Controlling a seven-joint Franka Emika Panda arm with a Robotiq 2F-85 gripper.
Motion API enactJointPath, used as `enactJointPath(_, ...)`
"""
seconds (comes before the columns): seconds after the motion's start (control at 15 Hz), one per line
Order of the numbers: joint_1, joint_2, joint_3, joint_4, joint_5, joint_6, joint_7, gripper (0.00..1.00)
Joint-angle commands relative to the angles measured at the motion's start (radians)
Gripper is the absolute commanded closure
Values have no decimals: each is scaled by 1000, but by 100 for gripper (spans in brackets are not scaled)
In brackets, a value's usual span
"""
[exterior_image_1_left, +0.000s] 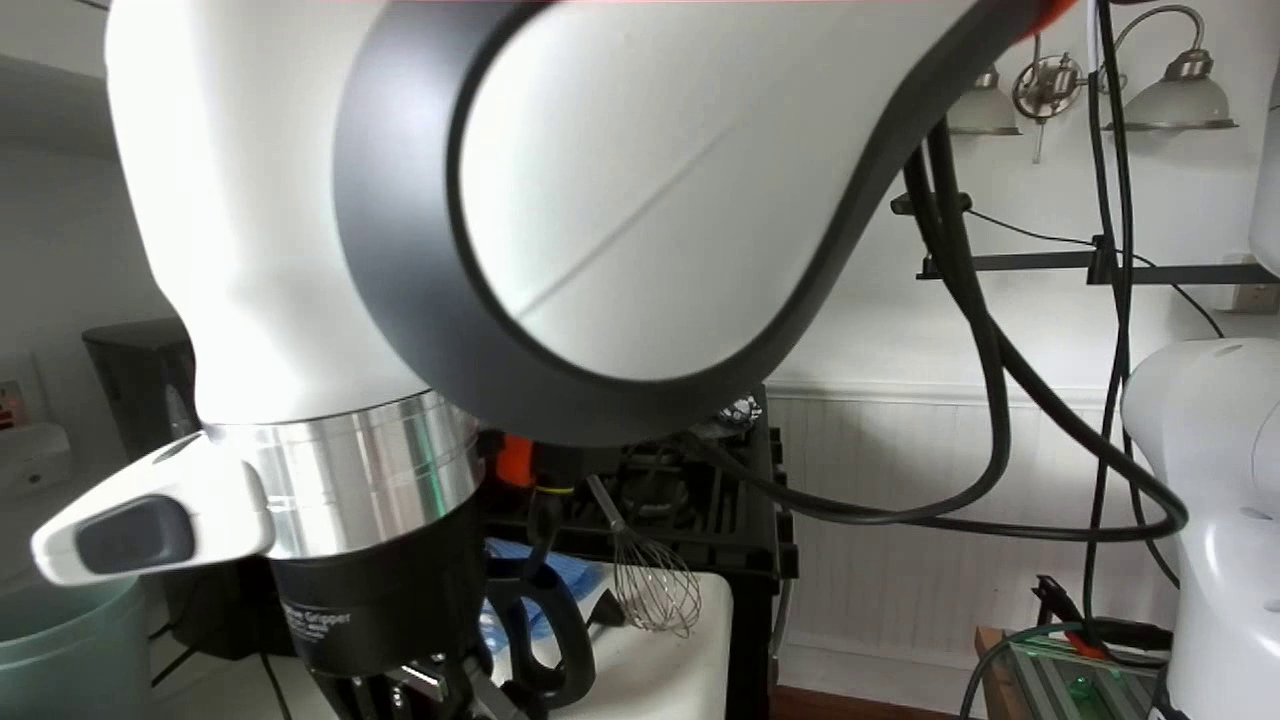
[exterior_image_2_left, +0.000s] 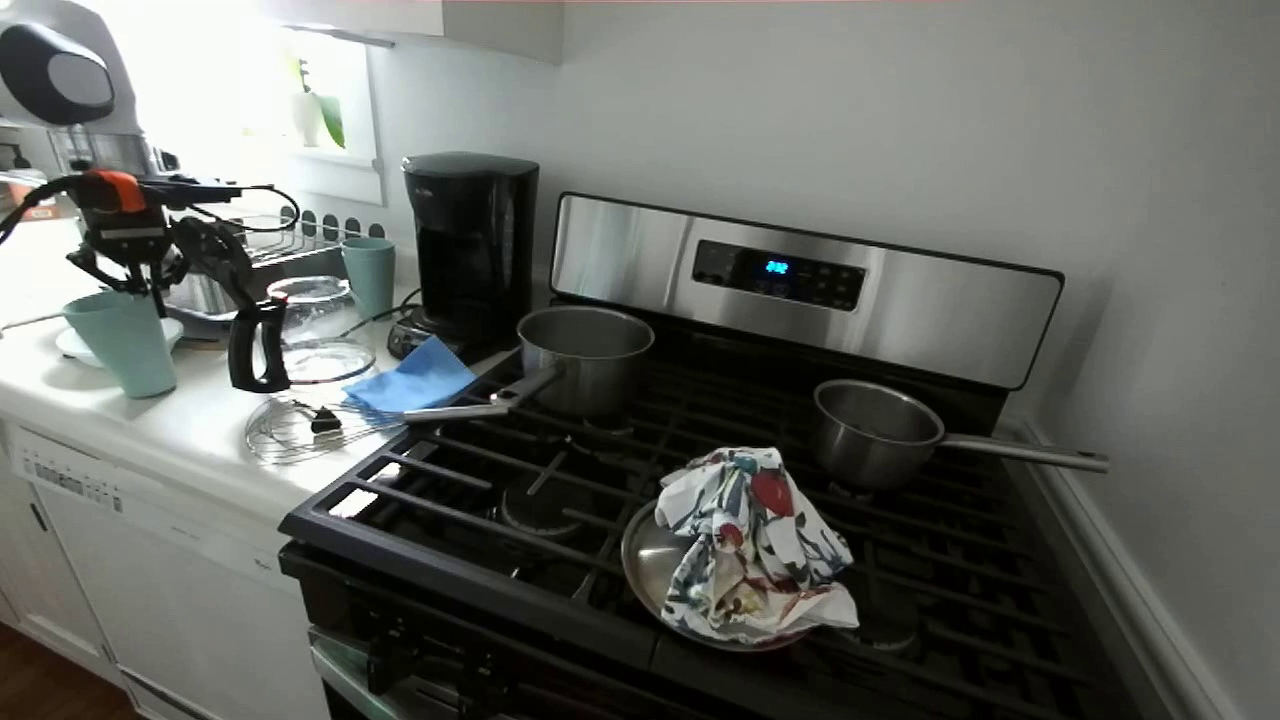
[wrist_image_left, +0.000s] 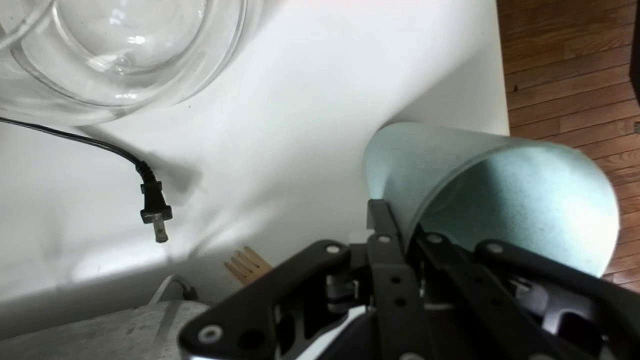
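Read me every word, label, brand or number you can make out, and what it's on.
"Gripper": on the black cylindrical housing under the silver metal ring; the word before it is only partly visible, smaller print blurred.
Blue digits on the black rectangular stove display: too blurred to read.
Tall black coffee maker and white dishwasher front: marks too small to read.
Tilted pale green cup: no lettering shows.

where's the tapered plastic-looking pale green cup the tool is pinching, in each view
Wrist view: right of centre, the tapered pale green cup, rim pinched in the tool.
In an exterior view: far left, the cup, tilted under the tool.
In an exterior view: not in it; a second round pale green cup shows lower left.
Shared landmark: white countertop, in all three.
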Motion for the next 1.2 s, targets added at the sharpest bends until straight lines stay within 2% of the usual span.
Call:
enactJointPath(0.0, -5, 1, 5, -11, -20, 27, -7, 99)
enactJointPath(0.27, -9, 3, 1, -14, -21, 27, -10, 99)
enactJointPath(0.33, -9, 1, 1, -15, -23, 30, -2, 73)
enactJointPath(0.53, -15, -17, -5, -23, -12, 43, 18, 57)
enactJointPath(0.87, -33, -73, -17, -28, 29, 59, 5, 23)
enactJointPath(1.07, -37, -99, -28, -8, 101, 25, -14, 2)
enactJointPath(1.13, -37, -109, -32, -4, 119, 11, -6, 0)
